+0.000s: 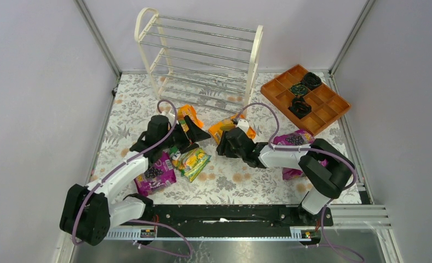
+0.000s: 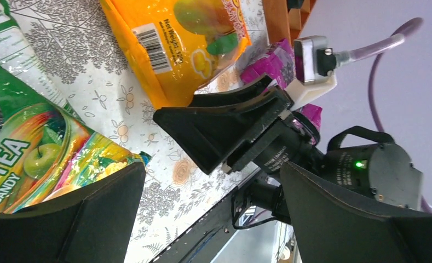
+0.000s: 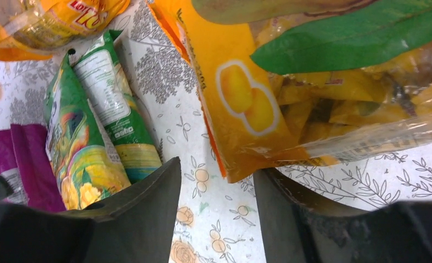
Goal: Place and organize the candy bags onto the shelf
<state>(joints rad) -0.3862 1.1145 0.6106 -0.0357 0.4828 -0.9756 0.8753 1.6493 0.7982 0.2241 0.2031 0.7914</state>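
Zero candy bags (image 1: 193, 163) shelved, all lying on table (image 1: 230, 183) | shelf (image 1: 255, 60) far centre | left pincer (image 2: 212, 170) wide, empty | right pincer (image 3: 216, 181) open at orange bag (image 3: 246, 109) corner | everything left to do

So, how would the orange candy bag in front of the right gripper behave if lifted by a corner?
Probably floppy: the orange bag looks like thin film, creased around loose candies visible through its clear window, so it would likely sag from a pinched corner. Its glossy surface might slip in the open right gripper.
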